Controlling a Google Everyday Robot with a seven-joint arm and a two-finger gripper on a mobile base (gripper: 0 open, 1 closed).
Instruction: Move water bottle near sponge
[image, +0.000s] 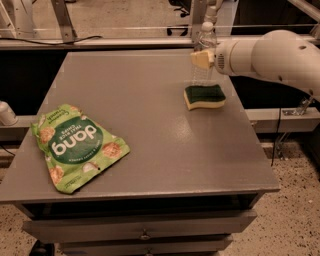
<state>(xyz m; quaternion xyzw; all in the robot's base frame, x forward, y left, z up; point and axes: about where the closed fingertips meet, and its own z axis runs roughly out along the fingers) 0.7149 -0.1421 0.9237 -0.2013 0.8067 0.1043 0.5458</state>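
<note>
Tip-over risk noted: gripper (203, 59) sits over the far right of the worktop (150, 165), jaws opening around the upright water bottle (206, 40), just behind the sponge (205, 96). Whether the bottle's base touches down is unclear. Releasing high, or brushing it on retreat, could topple it onto the sponge or over the back edge.
</note>
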